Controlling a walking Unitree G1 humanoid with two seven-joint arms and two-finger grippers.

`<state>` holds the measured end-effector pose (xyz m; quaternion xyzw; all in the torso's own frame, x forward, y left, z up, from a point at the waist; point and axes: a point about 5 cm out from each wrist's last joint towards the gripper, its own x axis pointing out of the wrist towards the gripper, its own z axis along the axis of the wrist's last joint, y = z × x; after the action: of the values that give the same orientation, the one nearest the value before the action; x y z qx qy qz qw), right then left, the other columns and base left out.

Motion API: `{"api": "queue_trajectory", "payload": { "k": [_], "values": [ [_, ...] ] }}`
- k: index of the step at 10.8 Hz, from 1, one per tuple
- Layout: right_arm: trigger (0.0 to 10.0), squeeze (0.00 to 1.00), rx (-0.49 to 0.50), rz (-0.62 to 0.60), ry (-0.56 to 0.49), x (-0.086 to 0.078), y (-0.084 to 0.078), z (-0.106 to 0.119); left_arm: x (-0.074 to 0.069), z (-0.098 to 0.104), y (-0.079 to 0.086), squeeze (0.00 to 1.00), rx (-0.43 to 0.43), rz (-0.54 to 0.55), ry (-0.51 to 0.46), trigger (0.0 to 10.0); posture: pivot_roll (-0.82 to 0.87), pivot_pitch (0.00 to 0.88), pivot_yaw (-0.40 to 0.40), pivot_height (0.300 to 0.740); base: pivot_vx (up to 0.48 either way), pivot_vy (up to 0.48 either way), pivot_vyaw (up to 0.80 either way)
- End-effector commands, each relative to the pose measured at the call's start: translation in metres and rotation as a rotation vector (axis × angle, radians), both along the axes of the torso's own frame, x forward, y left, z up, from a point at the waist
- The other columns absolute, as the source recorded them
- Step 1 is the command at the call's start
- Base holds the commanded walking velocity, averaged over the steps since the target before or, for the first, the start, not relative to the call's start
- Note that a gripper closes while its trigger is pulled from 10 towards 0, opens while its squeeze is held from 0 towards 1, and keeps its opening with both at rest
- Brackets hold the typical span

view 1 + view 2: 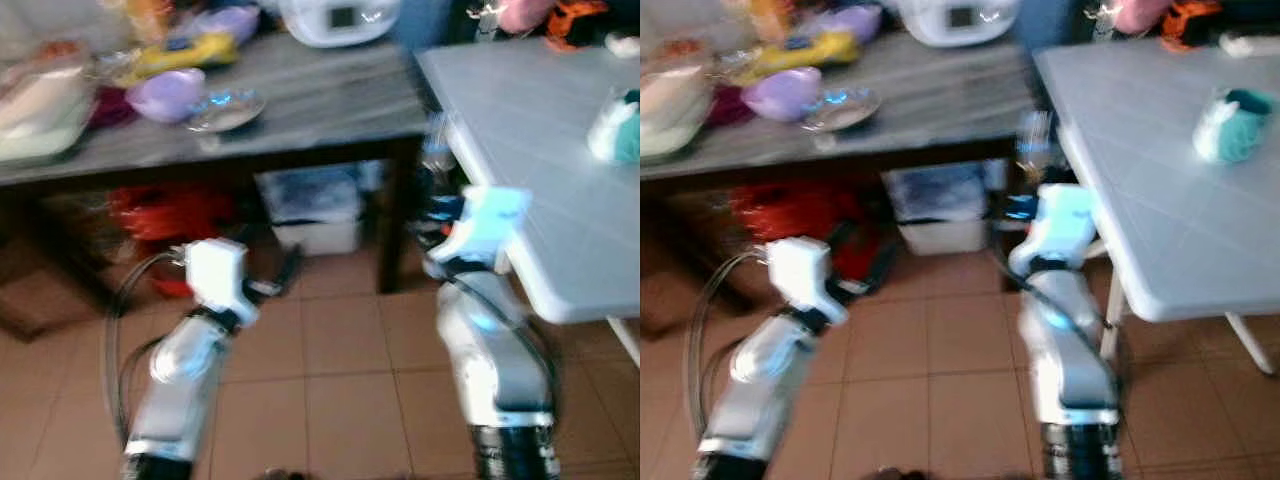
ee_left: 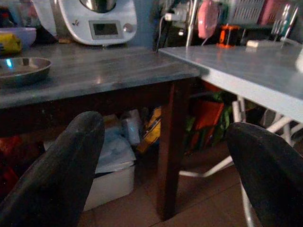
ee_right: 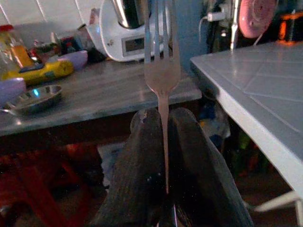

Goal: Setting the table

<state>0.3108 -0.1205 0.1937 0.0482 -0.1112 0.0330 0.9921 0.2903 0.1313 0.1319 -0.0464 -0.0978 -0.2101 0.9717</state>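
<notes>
The right gripper [image 3: 163,142] pinched a fork [image 3: 161,71] by its thin, stiff, likely slippery handle, tines toward twelve o'clock, near the white table [image 1: 540,150], while the left gripper [image 2: 170,170] gaped empty.

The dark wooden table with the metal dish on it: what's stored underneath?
Under the dark table sits a white lidded bin beside something red. In the left wrist view, yellow packaging lies behind the table's leg. What the bin holds cannot be seen, and blur obscures the red things.

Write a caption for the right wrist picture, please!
Right gripper holds a fork level, near the white table.
</notes>
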Motion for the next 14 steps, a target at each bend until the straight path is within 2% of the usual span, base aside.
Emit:
{"api": "queue_trajectory", "payload": {
  "k": [1, 3, 5, 11, 14],
  "values": [
    [10.0, 0.00, -0.003, -0.008, -0.022, 0.0000, -0.0029, 0.0045, -0.0001, 0.0011, -0.0027, 0.00, 0.004, -0.007, -0.006, 10.0, -0.11, 0.154, 0.110, 0.740, 0.428, 0.000, -0.54],
    [10.0, 0.00, -0.014, -0.008, -0.025, -0.0009, -0.0025, 0.0042, -0.0002, 0.0008, -0.0034, 0.00, 0.005, -0.010, -0.006, 10.0, -0.11, 0.153, 0.109, 0.740, 0.431, 0.000, 0.00],
    [10.0, 0.00, -0.035, -0.011, -0.032, -0.0009, -0.0026, 0.0043, 0.0002, 0.0006, -0.0035, 0.00, 0.005, -0.013, -0.005, 10.0, -0.11, 0.150, 0.110, 0.740, 0.433, 0.000, 0.69],
    [10.0, 0.00, -0.027, -0.005, -0.026, -0.0001, -0.0017, 0.0013, -0.0013, -0.0019, -0.0021, 0.00, 0.011, -0.014, 0.003, 10.0, -0.11, 0.141, 0.105, 0.740, 0.354, 0.000, 0.00],
    [10.0, 0.00, -0.021, -0.009, -0.024, -0.0007, -0.0023, 0.0005, -0.0021, -0.0024, -0.0051, 0.00, -0.007, -0.022, 0.013, 10.0, -0.11, 0.144, 0.107, 0.740, 0.092, 0.000, 0.00]
  ]
}}
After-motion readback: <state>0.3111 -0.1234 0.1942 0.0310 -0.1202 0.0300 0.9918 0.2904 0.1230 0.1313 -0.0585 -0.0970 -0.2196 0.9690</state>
